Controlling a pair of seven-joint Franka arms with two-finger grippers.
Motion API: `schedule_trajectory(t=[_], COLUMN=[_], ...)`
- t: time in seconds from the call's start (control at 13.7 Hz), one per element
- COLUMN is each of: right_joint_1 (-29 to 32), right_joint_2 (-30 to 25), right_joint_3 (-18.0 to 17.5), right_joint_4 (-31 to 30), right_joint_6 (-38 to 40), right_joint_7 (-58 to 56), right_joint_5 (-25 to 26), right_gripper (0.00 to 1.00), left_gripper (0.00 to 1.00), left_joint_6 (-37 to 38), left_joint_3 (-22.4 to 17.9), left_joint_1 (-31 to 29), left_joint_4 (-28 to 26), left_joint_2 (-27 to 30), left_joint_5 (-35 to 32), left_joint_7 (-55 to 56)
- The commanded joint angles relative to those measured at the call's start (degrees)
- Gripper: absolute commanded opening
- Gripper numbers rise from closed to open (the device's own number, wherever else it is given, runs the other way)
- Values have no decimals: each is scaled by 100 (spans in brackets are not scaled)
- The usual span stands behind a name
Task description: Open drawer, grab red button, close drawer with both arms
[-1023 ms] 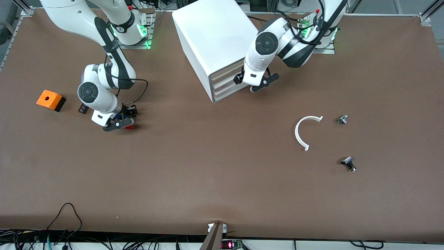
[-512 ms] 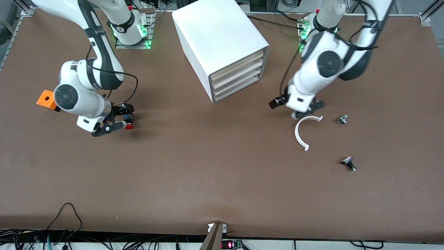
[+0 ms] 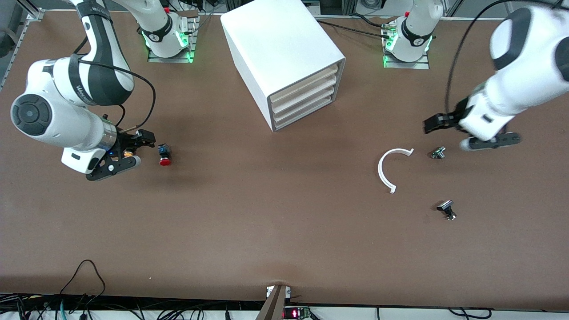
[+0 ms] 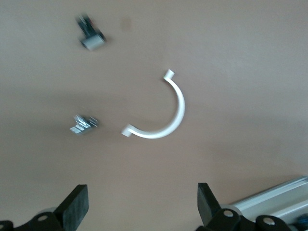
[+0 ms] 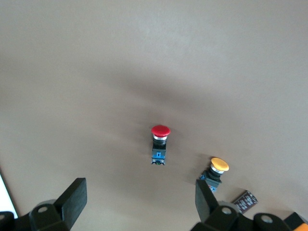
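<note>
Inspector: Tabletop first. Your brown table (image 3: 284,231) is one plain matte sheet. Metal framing (image 3: 544,22) shows at its corners, and loose black cables (image 3: 84,275) trail along the edge nearest the front camera. Both arm bases (image 3: 171,44) are lit green.

Operator: And the cabinet?

Inspector: Your white cabinet (image 3: 275,49) stands between the two bases, set at an angle. All four fronts, the drawer (image 3: 302,100) among them, sit flush in it.

Operator: Where is the button?

Inspector: You will find the button (image 3: 165,156) on the bare table toward the right arm's end, nearer the front camera than the cabinet and well apart from it. It appears to lie on its side, red cap toward that camera. Nothing touches it. In the right wrist view a yellow-capped button (image 5: 217,169) sits near it, with a small dark piece (image 5: 243,201) close by.

Operator: Grippers?

Inspector: Your right gripper (image 3: 135,150) hangs over the table just beside the button, fingers spread wide and empty. Your left gripper (image 3: 446,135) hangs over the left arm's end of the table, fingers likewise apart and holding nothing. Near it lie a small metal part (image 3: 438,153) and a white curved strip (image 3: 389,169). A dark fitting (image 3: 446,210) lies nearer the front camera than both.
</note>
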State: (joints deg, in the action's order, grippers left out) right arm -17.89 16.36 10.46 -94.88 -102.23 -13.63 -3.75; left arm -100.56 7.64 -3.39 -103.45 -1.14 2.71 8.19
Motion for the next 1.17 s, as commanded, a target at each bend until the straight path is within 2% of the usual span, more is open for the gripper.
schedule_trajectory(t=[0.0,0.15,0.29,0.51,0.88,1.1], right_joint_1=[267,592,996,1866,1983,1965], right_joint_2=[60,-97,-317,-844,-907,-898], right_joint_3=[-8,-61,-148,-754,-773,-817], right_joint_4=[680,708,708,646,891,1015], right_joint_6=[441,423,441,572,722,819], right_joint_7=[-87,-113,-140,-149,-675,-579], right_joint_5=[-47,-56,-65,-56,391,383], right_gripper=[100,100,100,100,100,100], left_gripper=[100,100,100,100,100,100], left_joint_6=[456,1272,1460,1452,1373,1381], left_joint_3=[-70,-96,-96,-96,-96,-105], left_joint_1=[-170,-224,-215,-215,-338,-364], left_joint_4=[299,570,861,880,967,968], left_joint_2=[149,272,237,237,228,228], left_joint_5=[-411,-421,-429,-438,-430,-430], left_joint_7=[-669,-705,-687,-705,-740,-740])
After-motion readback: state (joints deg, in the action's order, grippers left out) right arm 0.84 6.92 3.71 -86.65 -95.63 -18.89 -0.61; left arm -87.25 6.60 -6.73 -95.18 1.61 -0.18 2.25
